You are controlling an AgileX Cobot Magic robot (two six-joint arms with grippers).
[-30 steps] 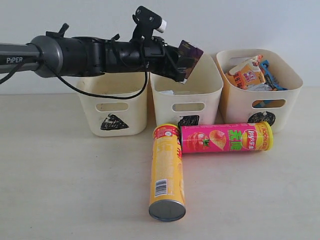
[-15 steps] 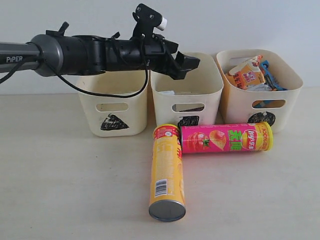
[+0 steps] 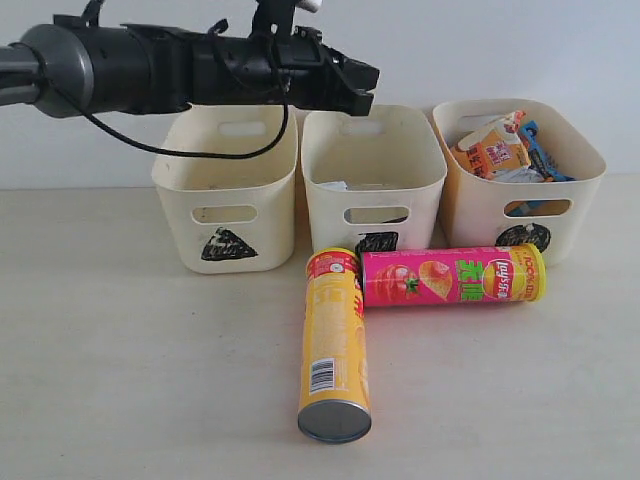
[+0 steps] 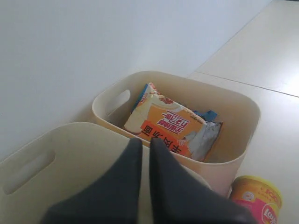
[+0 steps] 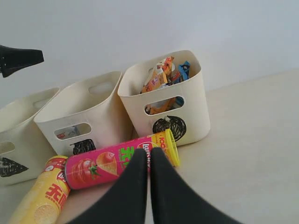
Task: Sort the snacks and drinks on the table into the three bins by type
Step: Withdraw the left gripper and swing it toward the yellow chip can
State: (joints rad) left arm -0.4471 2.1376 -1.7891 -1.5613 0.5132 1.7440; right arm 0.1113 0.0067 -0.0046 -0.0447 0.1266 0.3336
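My left gripper [image 3: 362, 92] is shut and empty, hovering high over the square-marked middle bin [image 3: 425, 185]; its wrist view shows the closed fingertips [image 4: 156, 145] above that bin's rim [image 4: 70, 128]. A pale carton corner [image 3: 335, 186] peeks from that bin; the purple carton is hidden. The orange bag [image 3: 495, 150] and blue bag [image 3: 542, 150] lie in the circle bin [image 3: 470, 215]. The triangle bin [image 3: 225, 180] stands left. The yellow can [image 3: 335, 345] and pink can [image 3: 452, 275] lie on the table. My right gripper [image 5: 149, 151] is shut, facing the pink can [image 5: 107, 163].
The three bins stand in a row against a white wall. The yellow can's top touches the pink can's end, forming an L in front of the middle bin. Bare tabletop [image 3: 130, 370] spreads to the left and right front.
A second ago my left gripper held the purple carton over the middle bin. It let go, and the carton dropped out of sight. The gripper has since shut and risen.
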